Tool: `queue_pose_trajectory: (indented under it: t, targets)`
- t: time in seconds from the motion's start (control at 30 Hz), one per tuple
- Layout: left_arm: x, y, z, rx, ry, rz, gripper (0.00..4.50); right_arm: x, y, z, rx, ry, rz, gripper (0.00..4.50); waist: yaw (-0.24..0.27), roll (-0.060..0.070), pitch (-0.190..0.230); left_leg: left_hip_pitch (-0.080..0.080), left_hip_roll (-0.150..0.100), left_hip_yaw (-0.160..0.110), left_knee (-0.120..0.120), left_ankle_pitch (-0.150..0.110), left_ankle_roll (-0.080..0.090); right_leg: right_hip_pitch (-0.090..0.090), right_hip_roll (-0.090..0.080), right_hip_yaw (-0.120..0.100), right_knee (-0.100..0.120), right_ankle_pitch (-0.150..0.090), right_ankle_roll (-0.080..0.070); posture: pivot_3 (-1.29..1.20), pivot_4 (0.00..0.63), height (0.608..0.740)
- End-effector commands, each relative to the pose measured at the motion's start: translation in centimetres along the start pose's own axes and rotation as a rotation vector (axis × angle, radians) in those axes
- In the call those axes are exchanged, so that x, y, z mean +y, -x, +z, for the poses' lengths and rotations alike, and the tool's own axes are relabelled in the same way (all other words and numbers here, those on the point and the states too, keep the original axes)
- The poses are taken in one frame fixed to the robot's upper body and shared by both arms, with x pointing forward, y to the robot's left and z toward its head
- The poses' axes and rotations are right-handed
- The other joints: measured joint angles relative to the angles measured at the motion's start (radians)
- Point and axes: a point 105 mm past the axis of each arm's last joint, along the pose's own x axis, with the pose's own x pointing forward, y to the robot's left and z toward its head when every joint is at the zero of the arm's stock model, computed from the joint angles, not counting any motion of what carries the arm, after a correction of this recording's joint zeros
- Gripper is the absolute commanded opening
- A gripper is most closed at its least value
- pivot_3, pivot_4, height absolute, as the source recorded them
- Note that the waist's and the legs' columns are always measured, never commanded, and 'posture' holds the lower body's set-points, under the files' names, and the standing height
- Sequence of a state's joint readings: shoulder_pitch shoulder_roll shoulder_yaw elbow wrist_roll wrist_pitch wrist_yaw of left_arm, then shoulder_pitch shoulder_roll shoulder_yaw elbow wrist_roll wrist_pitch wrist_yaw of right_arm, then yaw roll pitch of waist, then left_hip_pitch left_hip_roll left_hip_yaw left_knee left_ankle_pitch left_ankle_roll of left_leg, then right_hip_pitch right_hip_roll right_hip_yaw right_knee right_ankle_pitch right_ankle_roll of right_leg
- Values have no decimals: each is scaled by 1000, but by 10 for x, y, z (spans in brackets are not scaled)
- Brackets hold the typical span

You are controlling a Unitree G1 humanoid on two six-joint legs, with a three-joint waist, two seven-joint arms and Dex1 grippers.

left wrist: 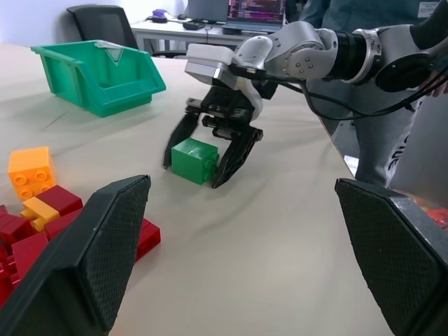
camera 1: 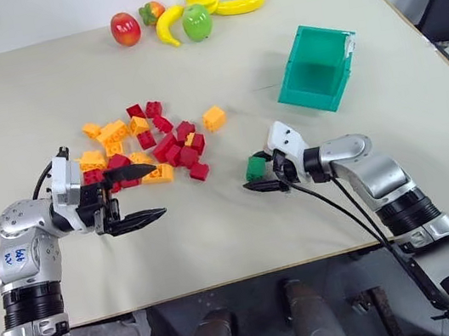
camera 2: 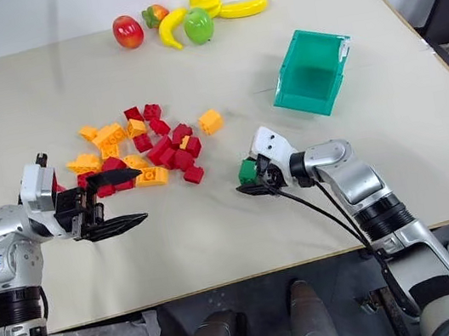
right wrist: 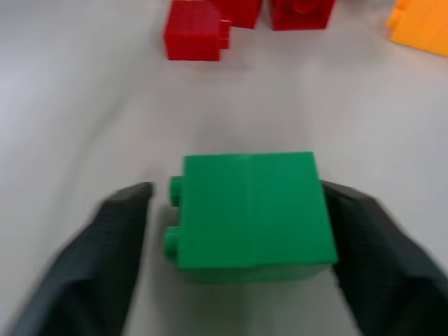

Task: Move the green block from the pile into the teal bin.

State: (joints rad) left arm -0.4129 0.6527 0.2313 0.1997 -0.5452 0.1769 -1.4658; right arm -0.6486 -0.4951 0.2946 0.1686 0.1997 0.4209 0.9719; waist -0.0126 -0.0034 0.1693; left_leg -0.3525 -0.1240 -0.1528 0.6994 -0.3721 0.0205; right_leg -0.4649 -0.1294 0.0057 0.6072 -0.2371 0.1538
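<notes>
Head eyes overlook table (camera 1: 317, 204); wrist views close, low.

L gripper (camera 1: 134, 221) wide open; R gripper (camera 1: 264, 176) partly closed, angled down.

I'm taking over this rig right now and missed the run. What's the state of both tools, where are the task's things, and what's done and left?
Left tool: open, holding nothing, beside the pile.
Right tool: its fingers straddle the green block, one touching and a gap at the other; not yet a firm grip.
Green block: on the table, clear of the pile.
Teal bin: holds nothing, farther back on the table.
Done: block separated from the pile.
Left: finish closing, lift, carry to the bin, release.
</notes>
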Motion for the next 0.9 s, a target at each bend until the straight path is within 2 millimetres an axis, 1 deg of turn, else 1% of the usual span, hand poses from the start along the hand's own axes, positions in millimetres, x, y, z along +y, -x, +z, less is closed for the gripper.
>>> queue_pose_trajectory:
  t: [0.03, 0.07, 0.17, 0.3, 0.37, 0.43, 0.47, 0.5, 0.53, 0.6, 0.63, 0.73, 0.8, 0.87, 0.9]
  targets:
    - [-2, 6, 12, -9, -50, 15, 4500, 0, 9, 21, -70, 51, -15, 2282, -1, 0, 0, 0, 0, 0, 0, 0, 0, 0, 0, 0, 0, 0, 0, 0, 150, 740]
    - [-2, 6, 12, -11, -54, 19, 4500, 0, 11, 25, -82, 58, -26, 2113, -1, 0, 0, 0, 0, 0, 0, 0, 0, 0, 0, 0, 0, 0, 0, 0, 150, 740]
    - [2, 2, 15, -25, -75, 57, 4500, -4, 21, 38, -109, 85, -75, 2122, 0, 0, 0, 0, 0, 0, 0, 0, 0, 0, 0, 0, 0, 0, 0, 0, 150, 740]
    - [13, -10, 20, -46, -94, 150, 4500, -21, 44, 59, -141, 147, -201, 2122, 8, 0, 0, 0, 0, 0, 0, 0, 0, 0, 0, 0, 0, 0, 0, 0, 150, 740]
    - [17, -17, 20, -51, -99, 189, 4500, -36, 55, 68, -133, 176, -286, 2122, 10, 0, 0, 0, 0, 0, 0, 0, 0, 0, 0, 0, 0, 0, 0, 0, 150, 740]
    - [22, -25, 23, -63, -105, 226, 4500, -57, 68, 74, -109, 204, -390, 2122, 10, 0, 0, 0, -1, 1, 0, 0, 0, 0, 0, 1, 0, 0, 0, 0, 150, 740]
    - [24, -28, 23, -67, -108, 241, 4500, -65, 72, 76, -100, 214, -423, 2122, 10, 0, 0, 0, -1, 1, 0, 0, 0, 0, 0, 1, 0, 0, 0, 0, 150, 740]
    - [26, -32, 24, -72, -115, 256, 4500, -76, 78, 78, -82, 227, -468, 2122, 10, 0, 0, 0, -1, 1, 0, 0, 0, 0, 0, 1, 0, 0, 0, 0, 150, 740]
    - [31, -37, 23, -68, -126, 284, 4500, -93, 84, 80, -63, 239, -527, 2122, 10, 0, 0, 0, 0, 1, 0, 0, 0, 0, 0, 1, 0, 0, 0, 0, 150, 740]
    - [39, -48, 21, -63, -142, 323, 4500, -130, 94, 76, -2, 241, -659, 2122, 8, 0, 0, 0, -1, 1, 0, 0, 0, 0, 0, 1, 0, 0, 0, 0, 150, 740]
    - [42, -51, 20, -63, -145, 333, 4500, -142, 96, 73, 20, 240, -694, 2122, 8, 0, 0, 0, -1, 2, 0, 0, 0, 0, -1, 1, 0, 0, 0, 0, 150, 740]
    - [49, -57, 20, -65, -154, 349, 4500, -160, 96, 63, 62, 226, -745, 2122, 2, 0, 0, 0, 0, 2, -2, 0, 0, 0, 0, 1, -1, 0, 0, 0, 150, 740]
    - [52, -60, 20, -65, -161, 350, 4500, -168, 94, 55, 102, 226, -767, 2122, -10, 0, 0, 0, 0, 2, -3, 0, 0, 0, 0, 1, -2, 0, 0, 0, 150, 740]
    - [55, -61, 20, -61, -168, 349, 4500, -171, 93, 51, 128, 229, -778, 2889, -19, 0, 0, 0, 0, 2, -3, 0, 0, -1, -1, 1, -3, 0, 0, 0, 150, 740]
    - [55, -61, 20, -59, -171, 349, 4500, -172, 92, 50, 128, 229, -780, 3061, -21, 0, 0, 0, -1, 2, -3, 0, 1, -1, -1, 1, -3, 0, 0, 0, 150, 740]
